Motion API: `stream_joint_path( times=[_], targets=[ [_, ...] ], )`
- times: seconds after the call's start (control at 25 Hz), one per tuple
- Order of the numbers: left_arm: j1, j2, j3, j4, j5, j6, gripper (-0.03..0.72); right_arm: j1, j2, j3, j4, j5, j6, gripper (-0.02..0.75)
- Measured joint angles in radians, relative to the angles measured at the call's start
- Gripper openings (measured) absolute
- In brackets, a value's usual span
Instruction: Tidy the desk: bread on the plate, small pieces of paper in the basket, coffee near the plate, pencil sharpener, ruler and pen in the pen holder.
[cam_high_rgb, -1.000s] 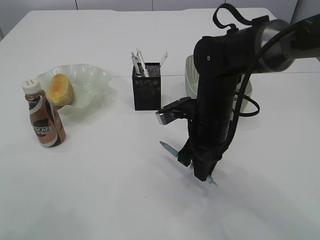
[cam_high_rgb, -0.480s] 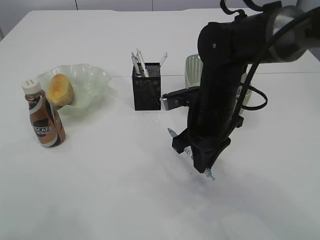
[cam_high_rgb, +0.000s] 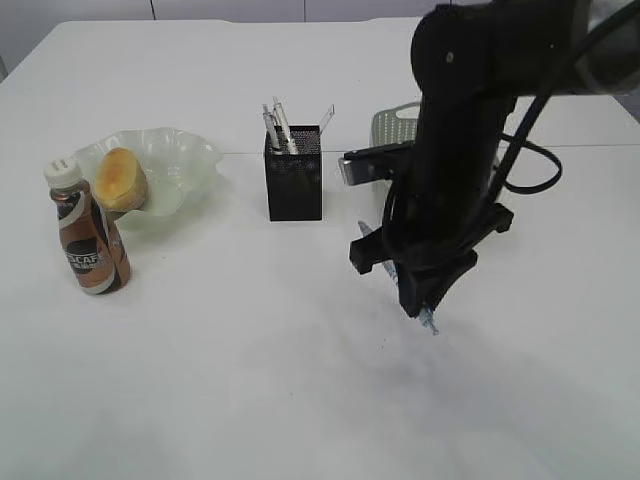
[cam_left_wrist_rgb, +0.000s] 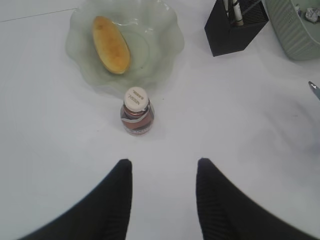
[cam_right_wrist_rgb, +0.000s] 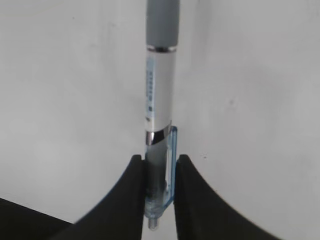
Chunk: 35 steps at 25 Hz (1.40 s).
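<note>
Pen (cam_right_wrist_rgb: 161, 115) in the grip: the right gripper (cam_right_wrist_rgb: 159, 185) has its two black fingers (cam_right_wrist_rgb: 131, 192) pinched on the blue clip end of a white-and-grey barrel, and the pen sticks straight out ahead of them over bare white desk (cam_high_rgb: 200, 380). From the exterior view that gripper (cam_high_rgb: 425, 300) hangs off the table to the right of the pen holder (cam_high_rgb: 294, 172) and nearer the camera, the pen's tip (cam_high_rgb: 430, 325) poking out below it. The black mesh pen holder already carries a couple of white pens and a clear ruler (cam_high_rgb: 327, 115) leaning at its right corner. Just right of the holder and behind the black arm sits the grey-green basket (cam_high_rgb: 392, 125), mostly hidden. Left of the holder, the wavy pale green plate (cam_high_rgb: 185, 160) has the bread (cam_high_rgb: 120, 178) lying in it. The coffee (cam_high_rgb: 88, 235) stands upright beside the plate's near-left edge, white cap on. Over on the other side, the left gripper (cam_left_wrist_rgb: 162, 172) hovers above the desk with its fingers spread and nothing between them, the coffee bottle (cam_left_wrist_rgb: 137, 111) just ahead and the plate (cam_left_wrist_rgb: 165, 45) with the bread (cam_left_wrist_rgb: 111, 44) beyond that.
</note>
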Motion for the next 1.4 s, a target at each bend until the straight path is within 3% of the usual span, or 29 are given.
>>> stream_joint_path(
  times=[0.52,0.8,1.4],
  targets=[
    [0.0,0.0,0.0,-0.046,0.0,0.0,0.317,0.0,-0.24,0.0,-0.045,0.014,0.044,0.103],
    [0.0,0.0,0.0,-0.137,0.0,0.0,0.316,0.0,-0.379,0.0,-0.046,0.026,0.058,0.103],
    [0.0,0.0,0.0,-0.179,0.0,0.013,0.316,0.0,-0.438,0.0,-0.014,0.035,0.064,0.103]
  ],
)
